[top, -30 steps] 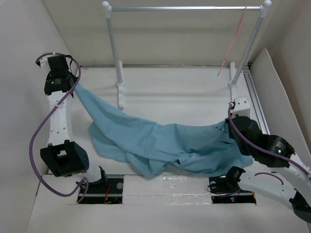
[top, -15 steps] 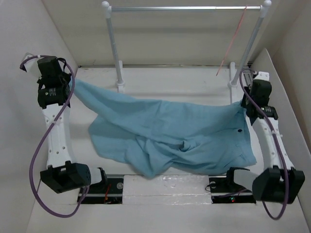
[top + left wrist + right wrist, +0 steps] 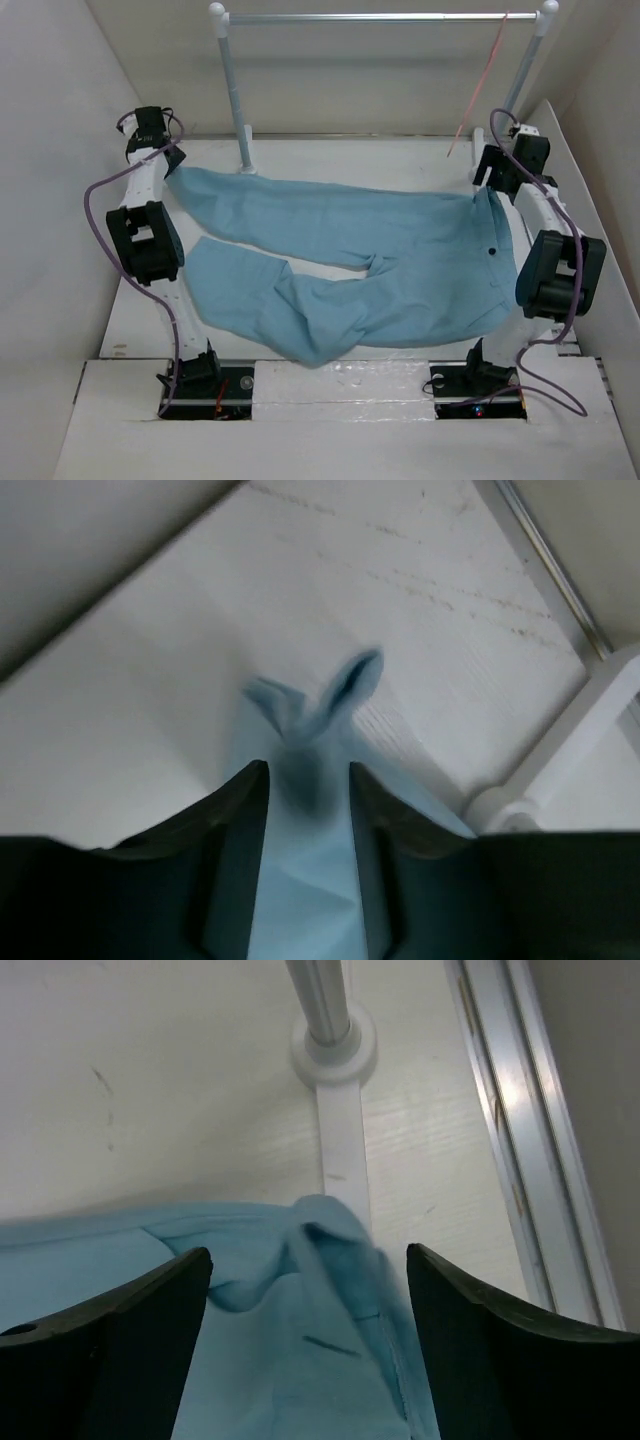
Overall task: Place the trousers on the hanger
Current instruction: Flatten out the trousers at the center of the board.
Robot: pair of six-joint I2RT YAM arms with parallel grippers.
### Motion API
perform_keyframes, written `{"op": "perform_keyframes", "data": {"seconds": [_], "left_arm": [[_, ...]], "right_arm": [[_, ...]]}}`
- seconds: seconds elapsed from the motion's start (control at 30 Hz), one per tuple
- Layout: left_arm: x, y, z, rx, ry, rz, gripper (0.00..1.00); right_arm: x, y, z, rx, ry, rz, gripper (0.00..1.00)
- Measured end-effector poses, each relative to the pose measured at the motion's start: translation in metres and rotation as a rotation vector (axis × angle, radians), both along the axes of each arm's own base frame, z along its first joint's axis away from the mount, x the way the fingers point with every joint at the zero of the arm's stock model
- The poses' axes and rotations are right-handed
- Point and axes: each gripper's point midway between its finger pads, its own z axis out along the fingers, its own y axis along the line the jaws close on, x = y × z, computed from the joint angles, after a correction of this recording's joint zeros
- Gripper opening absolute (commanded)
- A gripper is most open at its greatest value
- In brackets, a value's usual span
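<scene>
On the white surface (image 3: 350, 165) the trousers (image 3: 350, 260) lie spread flat, left tool (image 3: 307, 770) narrow around a leg cuff (image 3: 345, 690), right tool (image 3: 307, 1255) wide above the waistband (image 3: 497, 235), so I'd take a low, square hold before carrying them toward the hanger (image 3: 478, 85) at back right.

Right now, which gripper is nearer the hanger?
Right. The right gripper sits close by the lower end of the hanger; the left gripper is at the opposite side.

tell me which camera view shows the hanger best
Top external: the hanger hangs in full from the rail, near its right end. Neither wrist view catches it; both look down at the trousers.
</scene>
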Motion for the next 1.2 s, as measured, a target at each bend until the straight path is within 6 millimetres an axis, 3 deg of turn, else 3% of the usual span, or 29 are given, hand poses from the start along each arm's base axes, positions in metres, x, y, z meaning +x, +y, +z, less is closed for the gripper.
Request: {"op": "perform_keyframes", "data": {"seconds": [0.03,0.07,0.1,0.2,0.23,0.27,0.3,0.33,0.37,0.43,0.5,0.53,0.57,0.6,0.67,0.8,0.87,0.93,0.97,1.2], "left_arm": [[0.002,-0.004,-0.01,-0.008,0.027,-0.023,0.69],[0.003,-0.007,-0.013,-0.017,0.037,-0.036,0.7],[0.006,-0.01,-0.014,-0.024,0.043,-0.055,0.93],[0.017,-0.016,0.007,-0.026,0.001,-0.092,0.96],[0.019,-0.016,0.015,-0.02,-0.019,-0.093,0.95],[0.018,-0.015,0.022,-0.014,-0.037,-0.091,0.92],[0.012,-0.013,0.023,-0.011,-0.049,-0.085,0.89],[-0.001,-0.011,0.021,-0.01,-0.049,-0.074,0.87],[-0.022,-0.01,0.013,-0.019,-0.027,-0.057,0.84],[-0.067,-0.006,-0.007,-0.034,0.004,-0.01,0.83],[-0.114,-0.003,-0.029,-0.068,0.041,0.041,0.82],[-0.131,-0.002,-0.039,-0.086,0.051,0.063,0.81],[-0.138,-0.001,-0.045,-0.117,0.048,0.08,0.8],[-0.146,0.004,-0.054,-0.125,0.066,0.1,0.8],[-0.14,0.005,-0.066,-0.155,0.075,0.095,0.79],[-0.106,0.0,-0.096,-0.221,0.078,0.035,0.79],[-0.096,-0.006,-0.111,-0.257,0.085,0.005,0.68],[-0.089,-0.011,-0.123,-0.288,0.091,-0.017,0.43],[-0.086,-0.013,-0.128,-0.299,0.092,-0.027,0.02],[-0.07,-0.014,-0.118,-0.31,0.092,-0.047,0.0]], "right_arm": [[0.004,0.0,0.007,-0.004,-0.014,0.006,0.98],[0.01,0.0,0.021,-0.009,-0.046,0.01,0.98],[0.013,0.002,0.033,-0.014,-0.072,0.015,0.98],[0.001,0.026,0.069,-0.029,-0.139,0.056,0.94],[-0.009,0.042,0.083,-0.035,-0.176,0.081,0.87],[-0.024,0.063,0.096,-0.035,-0.212,0.114,0.55],[-0.04,0.086,0.107,-0.035,-0.246,0.155,0.32],[-0.06,0.111,0.119,-0.023,-0.296,0.2,0.13],[-0.081,0.138,0.128,-0.005,-0.344,0.255,0.0],[-0.125,0.19,0.136,0.048,-0.408,0.392,0.0],[-0.156,0.221,0.135,0.088,-0.431,0.492,0.0],[-0.167,0.232,0.132,0.1,-0.427,0.531,0.04],[-0.175,0.241,0.127,0.106,-0.415,0.563,0.19],[-0.183,0.251,0.12,0.107,-0.389,0.597,0.19],[-0.198,0.268,0.105,0.099,-0.331,0.667,0.29],[-0.231,0.291,0.082,0.083,-0.233,0.799,0.33],[-0.242,0.295,0.078,0.085,-0.212,0.832,0.32],[-0.25,0.298,0.076,0.094,-0.202,0.85,0.33],[-0.254,0.3,0.074,0.101,-0.197,0.857,0.33],[-0.268,0.305,0.061,0.127,-0.144,0.872,0.32]]}}
